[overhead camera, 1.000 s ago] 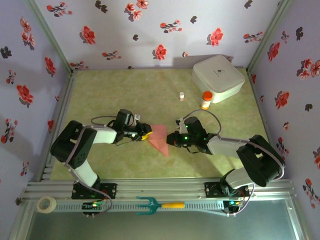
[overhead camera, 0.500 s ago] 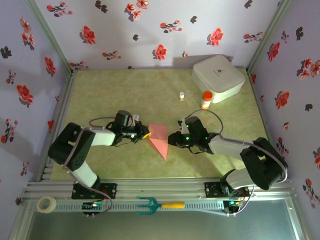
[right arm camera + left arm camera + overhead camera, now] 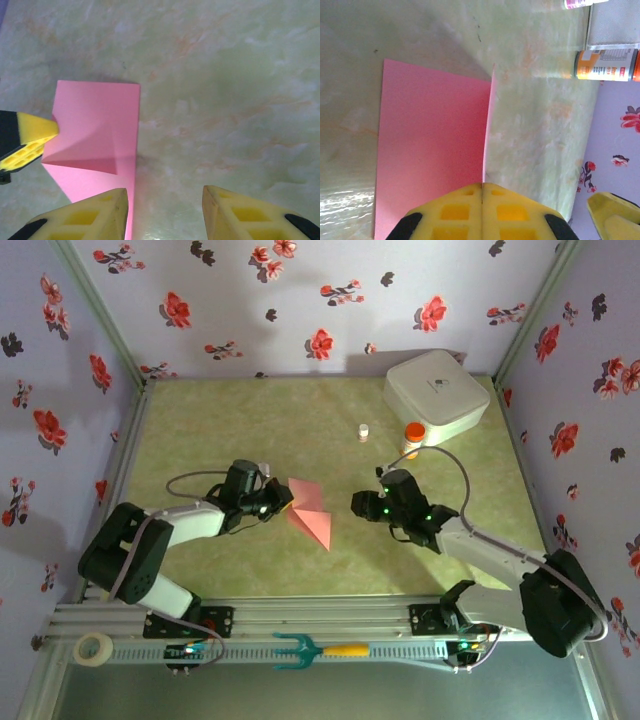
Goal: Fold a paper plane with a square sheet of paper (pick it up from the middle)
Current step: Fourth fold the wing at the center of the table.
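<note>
Right hand just let go and backed off pink paper sheet; jaws now apart, empty. Left hand just clamped shut on sheet's corner flap. Sheet part-folded on tabletop, well apart from white box, to its near-left. Left hand likely drives next fold.

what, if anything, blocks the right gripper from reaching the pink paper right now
Probably nothing. The right gripper has its jaws open above and to the right of the pink paper, with no object between them. The left gripper is shut on the left edge, so only that side looks taken.
</note>
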Controlling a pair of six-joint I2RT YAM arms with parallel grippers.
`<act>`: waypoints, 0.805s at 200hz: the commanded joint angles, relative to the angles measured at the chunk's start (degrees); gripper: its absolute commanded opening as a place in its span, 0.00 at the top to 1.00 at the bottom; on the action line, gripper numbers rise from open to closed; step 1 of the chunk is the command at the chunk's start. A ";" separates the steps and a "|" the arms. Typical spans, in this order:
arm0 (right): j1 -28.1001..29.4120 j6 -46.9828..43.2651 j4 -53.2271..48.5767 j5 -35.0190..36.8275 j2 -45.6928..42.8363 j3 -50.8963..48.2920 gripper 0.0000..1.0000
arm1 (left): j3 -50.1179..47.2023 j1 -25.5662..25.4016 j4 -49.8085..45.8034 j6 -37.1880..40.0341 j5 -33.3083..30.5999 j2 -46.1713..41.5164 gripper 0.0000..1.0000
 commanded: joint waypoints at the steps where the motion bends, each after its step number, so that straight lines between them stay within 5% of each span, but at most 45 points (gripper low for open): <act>1: 0.01 -3.52 -4.30 4.42 -1.93 2.48 0.56 | 0.82 -0.38 -2.61 1.16 -2.55 -2.23 1.00; 55: 1.55 -3.15 -1.02 3.02 -6.88 -2.72 0.56 | 1.30 -1.96 -2.29 1.67 -2.17 -1.59 1.00; 107: 6.17 -4.61 -0.45 6.13 -9.45 -5.30 0.56 | 1.78 -2.06 -1.62 2.87 0.65 -0.86 0.84; 161: 13.37 -8.39 2.84 8.75 -8.06 -6.54 0.56 | 1.98 -1.99 -0.18 2.64 1.92 0.20 0.89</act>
